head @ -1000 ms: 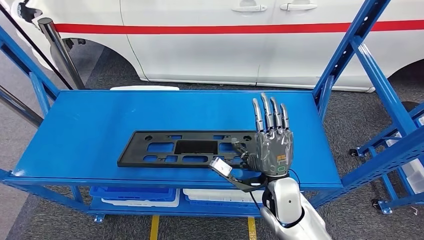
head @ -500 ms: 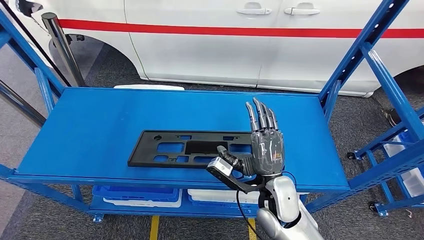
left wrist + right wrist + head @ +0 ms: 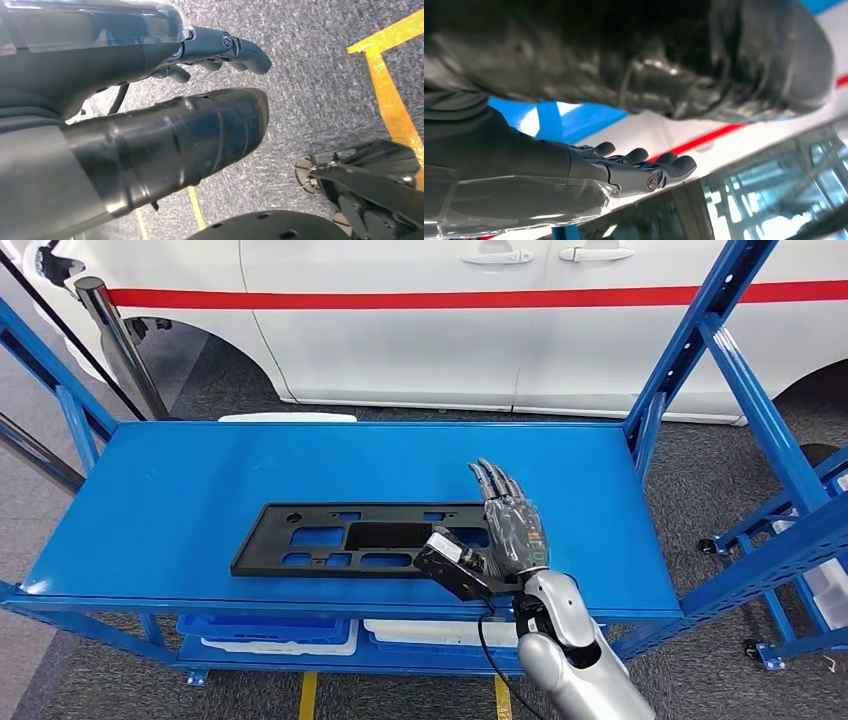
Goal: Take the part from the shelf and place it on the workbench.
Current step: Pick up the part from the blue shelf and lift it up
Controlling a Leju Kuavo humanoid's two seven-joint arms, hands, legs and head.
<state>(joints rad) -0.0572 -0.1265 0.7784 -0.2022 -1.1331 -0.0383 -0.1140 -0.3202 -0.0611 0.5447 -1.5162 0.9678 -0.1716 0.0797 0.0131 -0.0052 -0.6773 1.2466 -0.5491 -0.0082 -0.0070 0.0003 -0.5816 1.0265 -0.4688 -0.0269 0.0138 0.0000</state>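
Hovering with fingers spread over the black part (image 3: 350, 538) on the blue shelf (image 3: 180, 500), the right robot hand (image 3: 508, 525) holds nothing; a white car (image 3: 450, 320) stands behind.

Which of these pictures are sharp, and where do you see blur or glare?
Head view: sharp, evenly lit, black part and right hand clear. Right wrist view: the near thumb is dark and blurred, the background washed out bright. Left wrist view: left hand soft up close, floor sharper.
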